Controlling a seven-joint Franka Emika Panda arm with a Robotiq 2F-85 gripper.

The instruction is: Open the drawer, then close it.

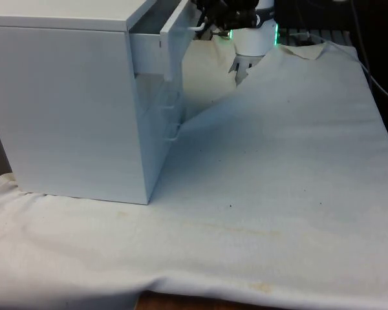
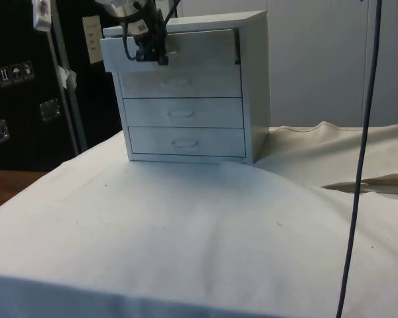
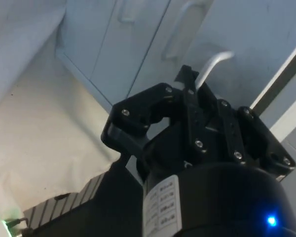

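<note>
Side view gives the chest of drawers point(image 2: 205, 86) face-on: a white box with four drawers stacked one above another, each with a thin curved handle. The top drawer point(image 2: 169, 52) stands pulled out from the chest, its front well forward of the three shut fronts below it. The gripper point(image 2: 148, 48) sits at the middle of that front, black against the white, where the drawer's handle point(image 3: 214, 64) would be.

From the front camera the chest point(image 1: 71, 103) turns a plain side panel forward, so the drawer fronts are seen only at a steep angle; what it adds is the drawer's side wall point(image 1: 156, 55) jutting out past the chest's top edge, with the gripper point(image 1: 204, 19) at the far end of it.

The wrist camera looks along the fingers point(image 3: 187, 86) at the white handle. They appear pinched nearly together around its bar, though the gripper's body covers the contact itself. The chest rests on the white cloth point(image 2: 186, 225).
</note>
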